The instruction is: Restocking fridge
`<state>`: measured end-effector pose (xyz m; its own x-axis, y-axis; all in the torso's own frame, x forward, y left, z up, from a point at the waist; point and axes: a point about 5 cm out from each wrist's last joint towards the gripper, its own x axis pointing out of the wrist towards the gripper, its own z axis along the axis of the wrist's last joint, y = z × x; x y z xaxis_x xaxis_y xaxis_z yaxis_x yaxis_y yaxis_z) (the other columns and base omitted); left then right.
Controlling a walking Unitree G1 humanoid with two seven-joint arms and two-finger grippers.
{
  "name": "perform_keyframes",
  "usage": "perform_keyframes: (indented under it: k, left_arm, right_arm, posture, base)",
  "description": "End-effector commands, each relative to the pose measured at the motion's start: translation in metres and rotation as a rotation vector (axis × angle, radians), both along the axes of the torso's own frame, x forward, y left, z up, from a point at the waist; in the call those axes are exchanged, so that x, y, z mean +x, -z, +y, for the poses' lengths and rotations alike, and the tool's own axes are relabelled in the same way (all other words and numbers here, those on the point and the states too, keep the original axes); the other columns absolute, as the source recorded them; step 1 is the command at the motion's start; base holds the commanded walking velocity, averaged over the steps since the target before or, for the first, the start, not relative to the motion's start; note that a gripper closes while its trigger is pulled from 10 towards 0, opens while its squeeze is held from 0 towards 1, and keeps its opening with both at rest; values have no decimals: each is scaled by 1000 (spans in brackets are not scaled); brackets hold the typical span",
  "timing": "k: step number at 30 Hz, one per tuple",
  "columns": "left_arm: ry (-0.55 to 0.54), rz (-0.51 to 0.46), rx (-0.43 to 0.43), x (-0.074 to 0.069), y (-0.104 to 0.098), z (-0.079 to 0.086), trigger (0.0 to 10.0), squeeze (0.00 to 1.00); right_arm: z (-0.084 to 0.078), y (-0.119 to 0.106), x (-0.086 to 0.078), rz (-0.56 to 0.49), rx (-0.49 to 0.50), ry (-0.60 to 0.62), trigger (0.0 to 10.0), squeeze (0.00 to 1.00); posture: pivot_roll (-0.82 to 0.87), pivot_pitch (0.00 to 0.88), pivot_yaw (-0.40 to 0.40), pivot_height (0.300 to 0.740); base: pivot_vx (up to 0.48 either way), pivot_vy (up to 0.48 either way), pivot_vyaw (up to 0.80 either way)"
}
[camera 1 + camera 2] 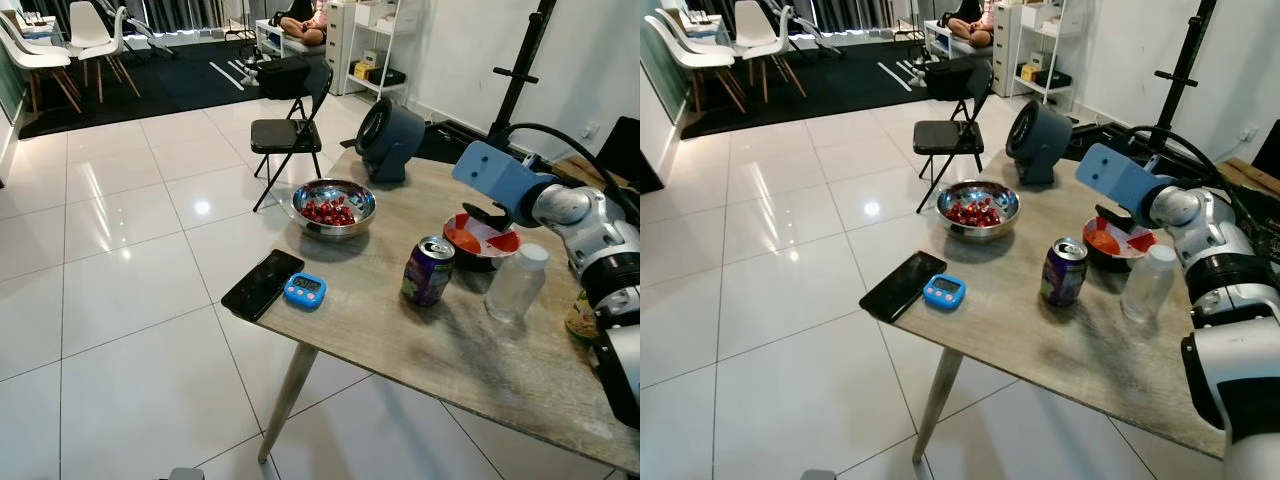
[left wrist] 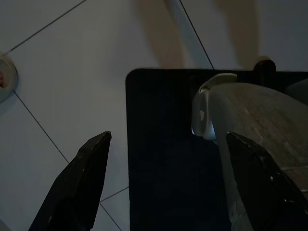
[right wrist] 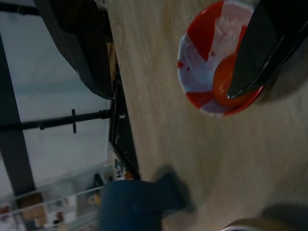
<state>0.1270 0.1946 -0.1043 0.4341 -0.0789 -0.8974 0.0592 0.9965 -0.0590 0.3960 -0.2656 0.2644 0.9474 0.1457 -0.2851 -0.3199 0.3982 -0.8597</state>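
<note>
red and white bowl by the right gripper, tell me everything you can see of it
The red and white bowl is small and round, its inside marked in alternating red and white wedges, glossy like plastic or glazed ware, with a dark outer wall. It stands upright on the pale wooden table, behind the purple drink can and beside the clear plastic bottle. An orange round fruit lies inside it. The right gripper hangs well above the level of the bowl, one black finger only appearing to cross its rim in the wrist view; it does not touch.

orange fruit (image 1: 463, 240) in red-white bowl (image 1: 500, 240), purple can (image 1: 427, 271) upright
</note>
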Motion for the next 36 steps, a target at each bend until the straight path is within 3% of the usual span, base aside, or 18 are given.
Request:
perform_keyframes:
  k: [1, 6, 13, 22, 36]
  left_arm:
    - [-5, 4, -14, -3, 1, -4, 10000, 0]
    - [-3, 9, -15, -6, 2, -4, 10000, 0]
    - [0, 12, -18, -8, 3, -5, 10000, 0]
    - [10, 19, -20, -11, 4, -7, 10000, 0]
    - [20, 14, -19, -9, 3, -7, 10000, 0]
  right_arm:
    - [-1, -2, 0, 22, -37, -11, 10000, 0]
    - [-3, -2, -3, 102, -125, -41, 10000, 0]
    - [0, 11, -5, 216, -154, -91, 10000, 0]
    - [-4, 27, -8, 316, -241, -70, 10000, 0]
    - [-6, 40, -8, 369, -320, -20, 10000, 0]
  posture:
    - [-9, 52, -10, 740]
    - [-7, 60, -14, 740]
    - [-6, 71, -17, 740]
    - [-11, 80, -9, 740]
    - [-3, 93, -15, 740]
  base:
    - [0, 0, 0]
    - [0, 0, 0]
    - [0, 0, 0]
    - [0, 0, 0]
    - [0, 0, 0]
